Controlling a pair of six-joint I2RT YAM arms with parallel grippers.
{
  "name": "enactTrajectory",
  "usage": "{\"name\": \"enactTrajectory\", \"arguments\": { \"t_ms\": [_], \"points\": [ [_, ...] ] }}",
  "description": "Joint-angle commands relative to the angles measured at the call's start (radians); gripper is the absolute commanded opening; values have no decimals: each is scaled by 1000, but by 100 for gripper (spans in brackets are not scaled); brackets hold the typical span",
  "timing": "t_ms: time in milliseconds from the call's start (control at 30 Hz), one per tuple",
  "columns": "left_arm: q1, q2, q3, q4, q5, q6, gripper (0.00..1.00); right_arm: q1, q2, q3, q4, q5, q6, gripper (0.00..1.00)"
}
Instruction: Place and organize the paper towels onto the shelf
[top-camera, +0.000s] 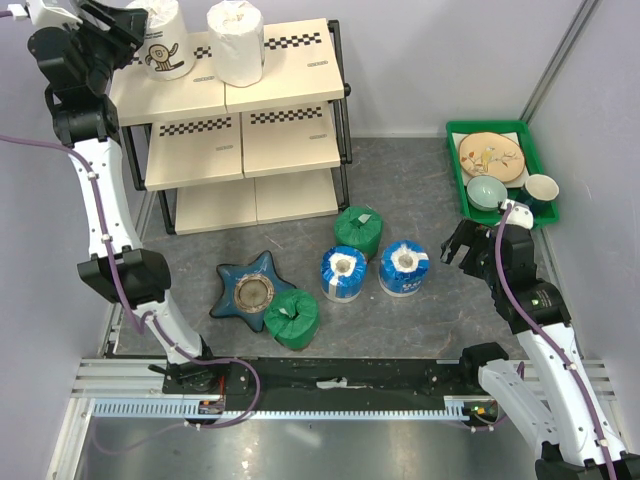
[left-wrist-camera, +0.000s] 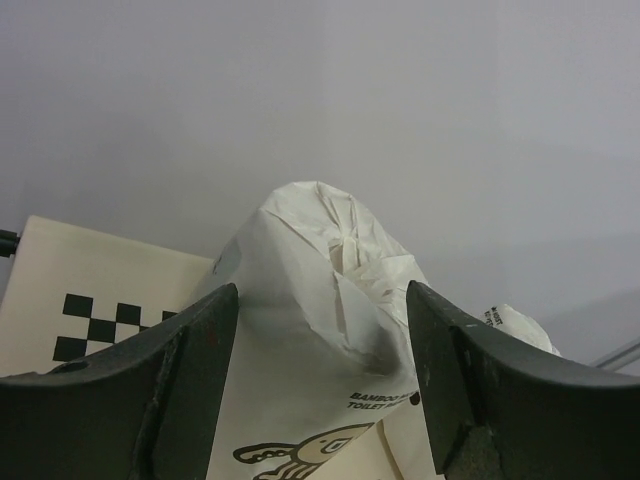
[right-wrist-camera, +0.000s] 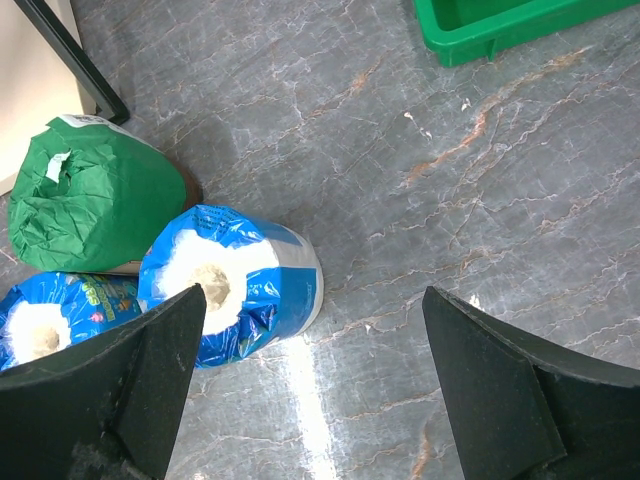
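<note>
The shelf (top-camera: 290, 85) stands at the back left. Two white toilet paper rolls stand on its top tier, one at the left (top-camera: 165, 40) and one to its right (top-camera: 236, 40). My left gripper (top-camera: 128, 40) is open, its fingers on either side of the left white roll (left-wrist-camera: 310, 300); the other white roll (left-wrist-camera: 520, 325) peeks in behind. Two blue rolls (top-camera: 343, 272) (top-camera: 404, 268) and two green rolls (top-camera: 358, 230) (top-camera: 292, 318) stand on the table. My right gripper (top-camera: 462, 250) is open and empty, just right of the nearer blue roll (right-wrist-camera: 230, 290).
A blue star-shaped dish (top-camera: 250, 290) lies beside the near green roll. A green tray (top-camera: 455, 170) with a plate and bowls sits at the back right, behind my right gripper. The shelf's black leg (right-wrist-camera: 70, 50) is near the far green roll (right-wrist-camera: 95, 190).
</note>
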Motion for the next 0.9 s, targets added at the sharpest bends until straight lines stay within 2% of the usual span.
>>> {"name": "enactTrajectory", "arguments": {
  "t_ms": [0,633,867],
  "points": [
    [4,22,44,10,45,-6,72,-2,-3,-12,31,0,-5,98],
    [4,1,41,7,106,-21,33,1,-10,-10,27,-5,-7,98],
    [10,-1,41,22,166,-87,26,-2,-10,-10,28,-7,-5,98]
  ]
}}
